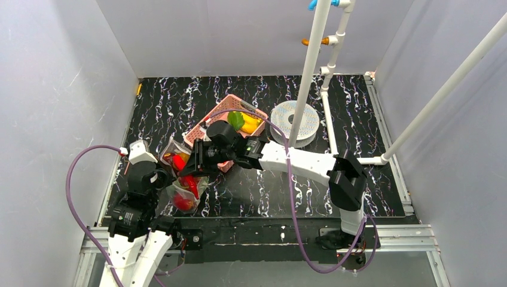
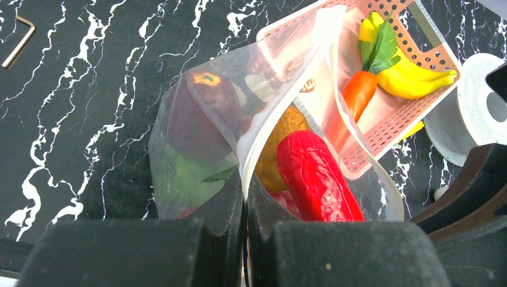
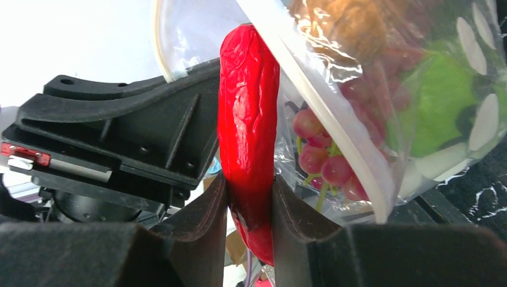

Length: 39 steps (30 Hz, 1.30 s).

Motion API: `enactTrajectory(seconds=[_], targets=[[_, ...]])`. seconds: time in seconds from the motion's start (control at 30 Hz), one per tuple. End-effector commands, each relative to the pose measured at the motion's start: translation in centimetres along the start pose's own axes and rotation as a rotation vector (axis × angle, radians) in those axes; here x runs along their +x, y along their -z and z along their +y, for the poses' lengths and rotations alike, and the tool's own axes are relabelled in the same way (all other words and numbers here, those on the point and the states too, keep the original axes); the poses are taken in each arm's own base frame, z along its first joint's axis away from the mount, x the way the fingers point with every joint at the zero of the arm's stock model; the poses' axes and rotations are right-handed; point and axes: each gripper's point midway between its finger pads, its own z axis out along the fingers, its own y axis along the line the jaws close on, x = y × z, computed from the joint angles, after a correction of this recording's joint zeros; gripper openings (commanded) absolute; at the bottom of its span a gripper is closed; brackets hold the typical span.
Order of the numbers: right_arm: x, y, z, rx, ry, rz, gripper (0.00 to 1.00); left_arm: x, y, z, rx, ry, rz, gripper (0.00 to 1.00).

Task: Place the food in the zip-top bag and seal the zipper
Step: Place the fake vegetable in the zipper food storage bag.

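Zip-top bag (image 1: 182,194) of clear, floppy, white-dotted plastic: located left of centre on the black marbled table (image 1: 257,197), touching the pink lattice plastic basket (image 2: 391,125).

Left gripper (image 2: 245,191) is closed tight on one lip of the mouth, at the thin clear zipper strip (image 3: 323,101), and holds that lip up.

Contents seen through the film: dark red apple (image 2: 203,113), green leafy piece (image 3: 436,113), pinkish-red grapes (image 3: 320,155), brown-orange fruit (image 2: 281,143).

Right gripper (image 3: 250,197) is clamped on the glossy red chili (image 3: 248,107) near its middle. One end stands in the open mouth, between the two lips.

Further right, in the basket: orange carrot (image 2: 359,92) and yellow banana bunch (image 2: 412,78) (neither yet bagged).

Assessment: the bag film looks light, limp and slick, and is likely to sag wherever unsupported. The zipper strip appears to be the only stiffer part (hence the proper hold). The toy pieces look light and smooth, liable to slip; they are best gripped across a narrow section.
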Motion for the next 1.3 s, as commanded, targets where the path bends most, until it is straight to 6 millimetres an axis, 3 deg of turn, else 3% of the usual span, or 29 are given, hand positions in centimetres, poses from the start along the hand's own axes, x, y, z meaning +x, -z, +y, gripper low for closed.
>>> enactTrajectory(seconds=[0.0, 0.47, 0.63, 0.9, 1.13, 1.27], targets=[[-2.0, 1.4, 3.3, -0.046, 0.06, -0.073, 0.08, -0.3, 0.1, 0.2, -0.009, 0.005, -0.016, 0.0], [-5.7, -1.7, 2.9, -0.012, 0.044, -0.159, 0.15, -0.4, 0.2, 0.3, -0.011, 0.006, -0.021, 0.0], [-5.8, -1.8, 2.5, 0.026, 0.113, -0.179, 0.34, -0.4, 0.3, 0.3, -0.012, 0.008, -0.026, 0.0], [-4.3, 0.2, 3.8, 0.064, 0.319, -0.222, 0.65, -0.4, 0.2, 0.3, -0.013, 0.008, -0.024, 0.0], [-4.3, 4.2, 6.6, 0.088, 0.565, -0.313, 0.74, -0.3, 0.2, 0.4, -0.019, 0.005, -0.019, 0.0], [-5.0, 6.4, 6.1, 0.177, 0.709, -0.36, 0.82, -0.3, 0.1, 0.4, -0.019, 0.003, -0.014, 0.0]])
